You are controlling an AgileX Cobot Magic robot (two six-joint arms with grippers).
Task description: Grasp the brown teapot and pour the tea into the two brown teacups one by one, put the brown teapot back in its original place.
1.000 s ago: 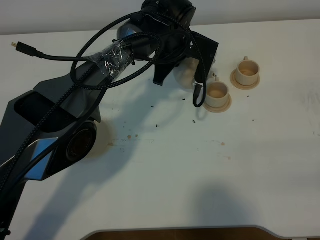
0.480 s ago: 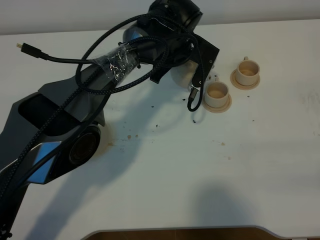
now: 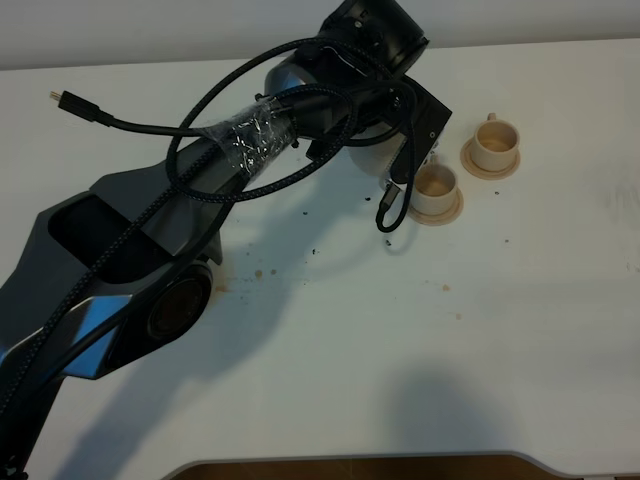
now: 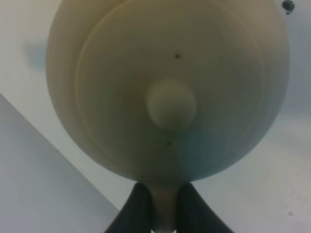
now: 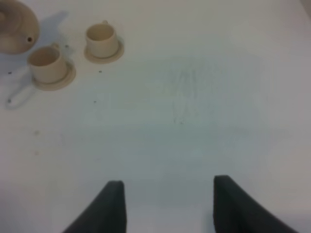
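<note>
The brown teapot fills the left wrist view, seen lid-on with its knob in the middle. My left gripper is shut on the teapot's handle. From above, only a pale part of the teapot shows under the left arm's wrist, just left of the nearer brown teacup. The second teacup stands to the right and farther back; both sit on saucers. In the right wrist view the teapot and both cups lie far off, and my right gripper is open over bare table. The original place is hidden.
A black cable loop dangles from the left wrist beside the nearer cup. A loose plug end sticks out at the far left. Dark specks and small stains dot the white table.
The left arm has turned a little with the teapot, keeping it close to the nearer teacup. The cups have not moved.
</note>
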